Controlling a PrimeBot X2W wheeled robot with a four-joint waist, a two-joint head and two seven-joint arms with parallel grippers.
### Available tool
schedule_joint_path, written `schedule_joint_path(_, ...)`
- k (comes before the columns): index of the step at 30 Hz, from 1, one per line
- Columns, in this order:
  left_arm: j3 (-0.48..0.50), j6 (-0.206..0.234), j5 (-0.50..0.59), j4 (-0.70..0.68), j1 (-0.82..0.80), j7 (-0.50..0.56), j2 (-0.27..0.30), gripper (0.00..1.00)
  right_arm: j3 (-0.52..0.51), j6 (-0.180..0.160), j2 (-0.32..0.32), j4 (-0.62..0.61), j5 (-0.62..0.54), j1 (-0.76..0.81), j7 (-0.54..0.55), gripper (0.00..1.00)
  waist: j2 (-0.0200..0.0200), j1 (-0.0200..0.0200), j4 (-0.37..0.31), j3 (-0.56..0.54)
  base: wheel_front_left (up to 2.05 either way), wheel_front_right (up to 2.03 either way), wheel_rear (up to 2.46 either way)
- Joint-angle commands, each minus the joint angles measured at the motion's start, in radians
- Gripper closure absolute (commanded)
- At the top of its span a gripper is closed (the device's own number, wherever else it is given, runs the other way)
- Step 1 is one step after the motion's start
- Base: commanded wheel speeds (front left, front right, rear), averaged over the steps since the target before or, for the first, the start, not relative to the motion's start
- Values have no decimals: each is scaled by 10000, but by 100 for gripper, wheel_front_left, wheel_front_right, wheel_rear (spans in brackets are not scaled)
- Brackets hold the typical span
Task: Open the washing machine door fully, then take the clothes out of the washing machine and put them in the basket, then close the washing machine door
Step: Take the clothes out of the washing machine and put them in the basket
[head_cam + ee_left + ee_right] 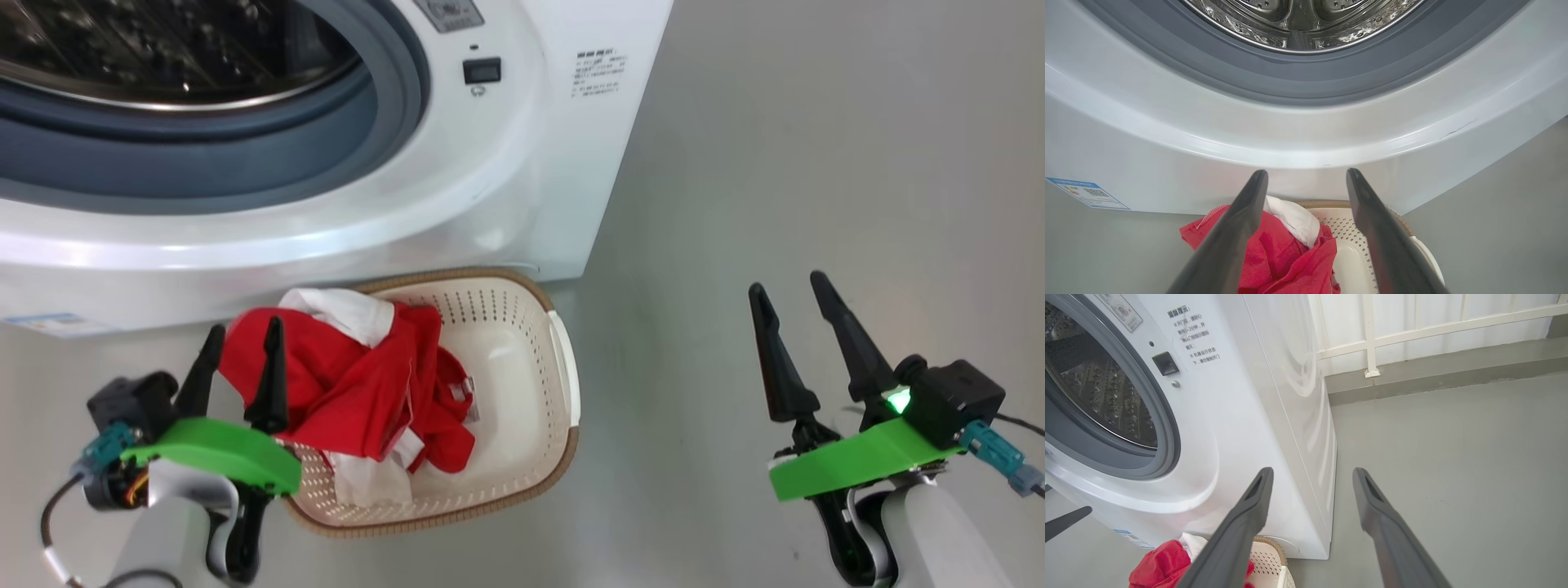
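Note:
The white washing machine (457, 204) stands with its round opening uncovered, showing the grey gasket (1306, 87) and the steel drum (1298, 20). No fabric shows in the part of the drum that I can see. The washing machine door is out of view. The cream basket (522, 384) sits on the floor against the machine's front. Red and white clothes (367, 384) lie heaped in its left half and hang over the left rim. My left gripper (245, 328) hovers open just over that heap, with nothing between its fingers (1237, 228). My right gripper (787, 283) is open over bare floor to the basket's right.
Grey floor (816, 163) stretches to the right of the machine. A white railing and a low kerb (1433, 379) run behind it. A blue label (1088, 194) sits low on the machine's front. The door latch socket (482, 71) is to the right of the opening.

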Motion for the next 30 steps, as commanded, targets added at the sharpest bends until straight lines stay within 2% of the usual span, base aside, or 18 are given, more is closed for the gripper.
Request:
schedule_joint_path(1,369,-56,149,-315,341,-49,298,0,197,48,1,-156,-61,236,-65,0,0,0,39,-342,0,0,0)
schedule_joint_path(30,1383,-56,1349,-4418,3975,-49,314,0,-138,48,1,-143,-56,2036,-65,0,0,0,104,-2916,0,0,0)
